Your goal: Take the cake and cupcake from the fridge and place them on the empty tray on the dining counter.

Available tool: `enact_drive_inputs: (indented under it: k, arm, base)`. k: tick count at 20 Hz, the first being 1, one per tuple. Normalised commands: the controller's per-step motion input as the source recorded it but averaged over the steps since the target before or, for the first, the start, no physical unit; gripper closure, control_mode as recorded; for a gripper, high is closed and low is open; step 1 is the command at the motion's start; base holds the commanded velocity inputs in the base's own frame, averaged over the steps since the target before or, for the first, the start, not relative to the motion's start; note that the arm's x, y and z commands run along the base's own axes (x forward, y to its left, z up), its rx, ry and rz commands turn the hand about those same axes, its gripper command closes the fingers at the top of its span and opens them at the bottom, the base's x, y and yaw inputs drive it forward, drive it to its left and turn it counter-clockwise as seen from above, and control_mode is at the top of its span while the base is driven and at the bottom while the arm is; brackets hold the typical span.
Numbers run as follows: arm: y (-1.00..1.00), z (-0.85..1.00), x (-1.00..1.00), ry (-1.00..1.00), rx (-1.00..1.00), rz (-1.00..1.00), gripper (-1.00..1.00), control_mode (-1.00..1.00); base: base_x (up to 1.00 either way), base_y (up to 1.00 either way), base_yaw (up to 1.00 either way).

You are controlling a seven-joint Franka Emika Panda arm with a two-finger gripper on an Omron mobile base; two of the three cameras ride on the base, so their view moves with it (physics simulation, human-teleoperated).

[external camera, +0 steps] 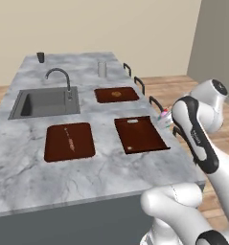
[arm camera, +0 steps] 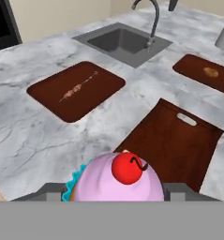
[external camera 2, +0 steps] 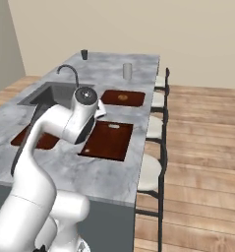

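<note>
Tool (arm camera: 117, 199) fingers were seen closed on the cupcake (arm camera: 114, 180), held at the near right edge of the tabletop (external camera: 20, 143). Ahead of the tool and just below it lay the empty tray (arm camera: 174, 143), its long axis running away from the tool toward the handle cut-out. A short forward carry over the near rim was judged sufficient. To the left lay the stick tray (arm camera: 76, 89), beyond it the sink (arm camera: 123, 40); the lump tray (arm camera: 205, 72) sat farther off. Nothing was seen blocking the path.
</note>
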Motion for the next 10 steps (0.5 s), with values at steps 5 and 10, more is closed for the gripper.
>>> enact_drive_inputs:
  k: [5, 10]
  arm:
    - [0.0, -0.39, 0.34, -0.03, 0.1, 0.0, 1.0, -1.0]
    - [0.0, -0.24, 0.41, -0.01, 0.0, 0.0, 1.0, -1.0]
  base:
    - [0.0, 0.0, 0.0]
    - [0.0, 0.0, 0.0]
